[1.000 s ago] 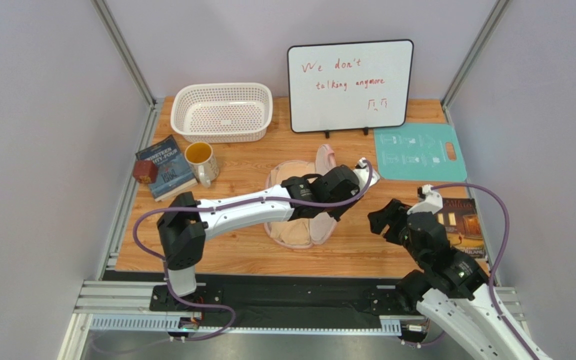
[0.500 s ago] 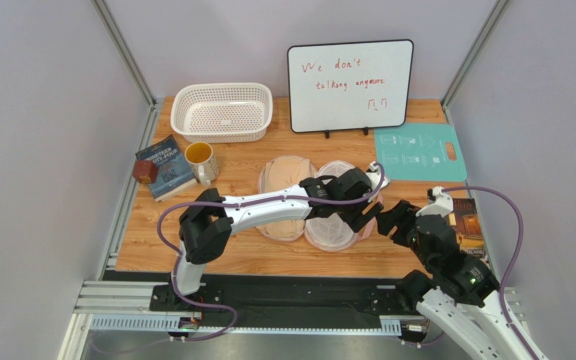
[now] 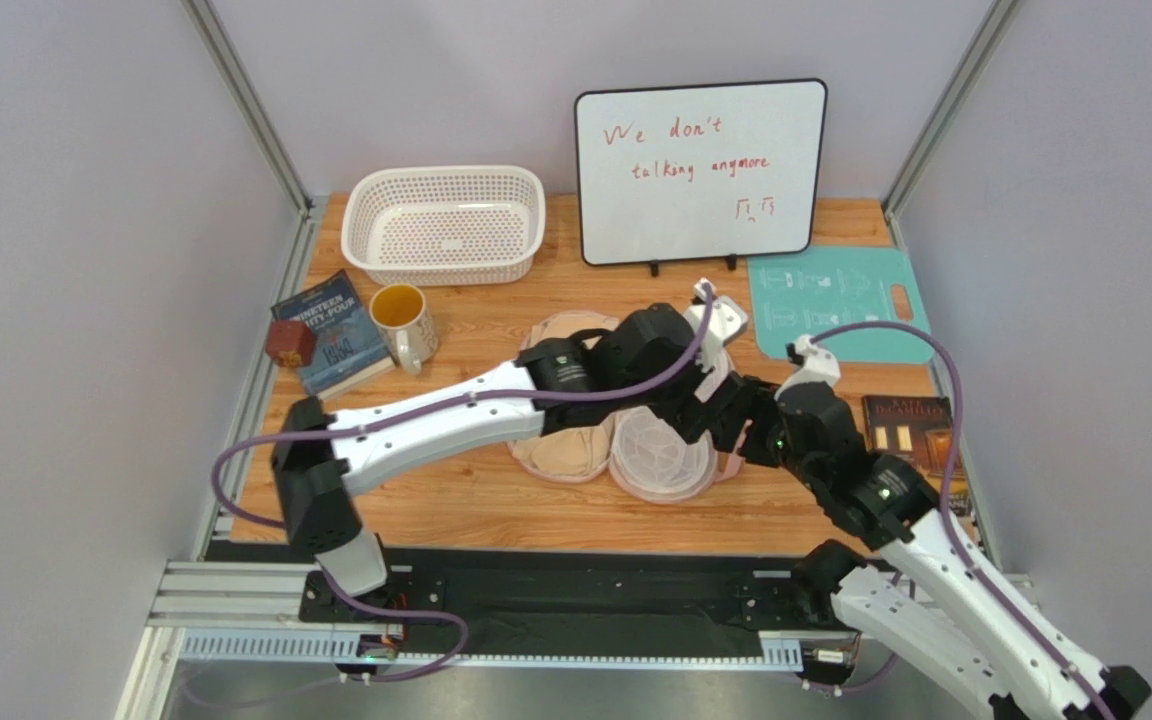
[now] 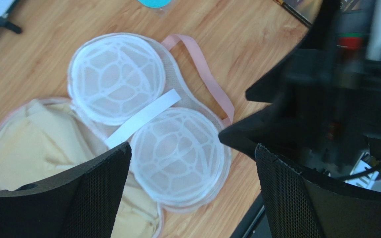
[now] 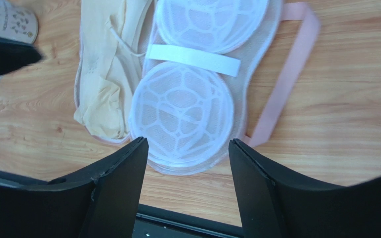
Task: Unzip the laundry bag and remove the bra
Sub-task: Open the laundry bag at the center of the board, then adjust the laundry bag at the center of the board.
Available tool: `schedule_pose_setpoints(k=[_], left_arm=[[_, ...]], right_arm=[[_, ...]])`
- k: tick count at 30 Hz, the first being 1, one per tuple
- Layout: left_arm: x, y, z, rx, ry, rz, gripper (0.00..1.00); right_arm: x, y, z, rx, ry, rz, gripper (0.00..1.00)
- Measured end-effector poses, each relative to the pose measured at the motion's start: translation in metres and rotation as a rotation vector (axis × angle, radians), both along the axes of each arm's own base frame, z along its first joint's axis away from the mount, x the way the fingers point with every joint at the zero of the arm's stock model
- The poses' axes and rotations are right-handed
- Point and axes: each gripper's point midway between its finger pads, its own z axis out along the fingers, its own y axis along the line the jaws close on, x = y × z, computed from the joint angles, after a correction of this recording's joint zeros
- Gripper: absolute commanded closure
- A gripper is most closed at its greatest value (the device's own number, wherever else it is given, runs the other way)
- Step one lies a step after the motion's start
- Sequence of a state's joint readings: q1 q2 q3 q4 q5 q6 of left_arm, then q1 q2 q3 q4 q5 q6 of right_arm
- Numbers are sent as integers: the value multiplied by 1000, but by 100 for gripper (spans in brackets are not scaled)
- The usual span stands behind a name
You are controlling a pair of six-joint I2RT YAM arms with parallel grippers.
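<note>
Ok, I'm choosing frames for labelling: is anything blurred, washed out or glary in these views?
Left wrist view: the laundry bag is sharp, but the right arm close by is smeared and out of focus. Right wrist view: bag and bra crisp, evenly lit. Top view: sharp, soft shadows, no glare on the whiteboard.

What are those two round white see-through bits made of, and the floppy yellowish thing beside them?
On the cream, double-lobed laundry bag, the two round white domes look like fine matte netting over stiffer white ribs, probably plastic: the rib pattern shows through. The plain beige-tan bra looks like soft matte cloth, since it creases and folds. The pink strap loop seems flat woven ribbon.
</note>
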State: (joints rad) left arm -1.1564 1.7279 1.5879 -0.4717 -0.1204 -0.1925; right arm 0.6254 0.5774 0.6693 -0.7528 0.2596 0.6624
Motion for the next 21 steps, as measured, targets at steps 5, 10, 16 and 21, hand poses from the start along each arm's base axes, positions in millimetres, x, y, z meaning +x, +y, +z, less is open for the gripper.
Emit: schedule_pose_setpoints(k=[5,10,16,21], left_arm=[[6,64,37,-83,-40,97,0],[21,138,1,-45,-6,259,0],[6,192,-67,54,89,354,0],[-3,203,-80,48,122,375,0]], right_arm=[[16,43,-21,42,68,115,34],[16,75,-54,49,145,206,34],[17,92,-93,32,234,236,34],[17,94,-120,-7,302,233,33]])
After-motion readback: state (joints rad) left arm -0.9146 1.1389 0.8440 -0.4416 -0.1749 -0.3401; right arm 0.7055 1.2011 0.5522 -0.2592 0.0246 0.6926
